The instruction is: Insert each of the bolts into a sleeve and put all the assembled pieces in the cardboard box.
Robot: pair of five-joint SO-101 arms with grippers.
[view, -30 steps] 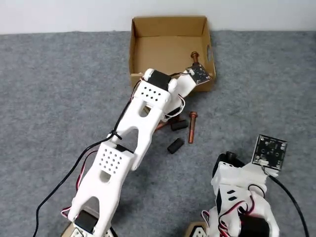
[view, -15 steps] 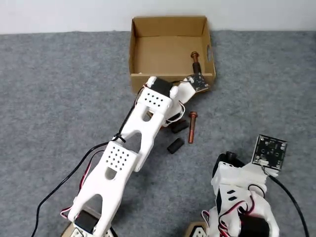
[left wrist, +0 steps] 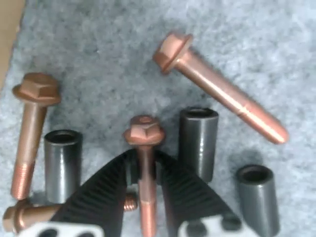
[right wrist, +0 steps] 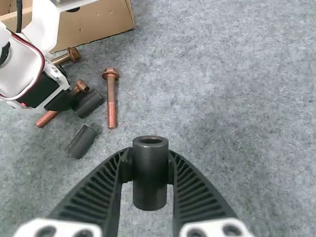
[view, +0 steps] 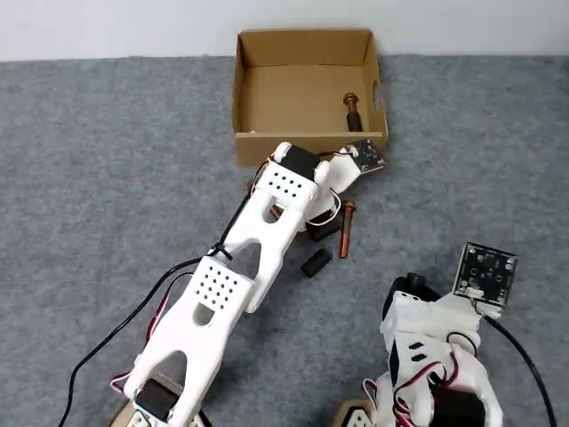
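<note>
My left gripper [left wrist: 144,158] stands over the pile in front of the cardboard box [view: 307,142], its jaws shut on the shank of a copper bolt [left wrist: 143,132]. Around it lie three more bolts [left wrist: 217,89], [left wrist: 29,128], [left wrist: 19,217] and three dark sleeves [left wrist: 62,158], [left wrist: 198,136], [left wrist: 256,197]. One bolt with a sleeve on it [view: 351,111] lies inside the box at its right wall. My right gripper [right wrist: 149,158] is near the table's front right, shut on an upright black sleeve [right wrist: 149,173].
Grey carpet covers the table. From above, a loose bolt [view: 345,229] and a loose sleeve [view: 315,262] lie right of the left arm [view: 267,213]. The right arm [view: 444,356] stands well apart from the pile, with open carpet between them.
The left arm has come down over the pile. The right arm has kept still with its sleeve.
</note>
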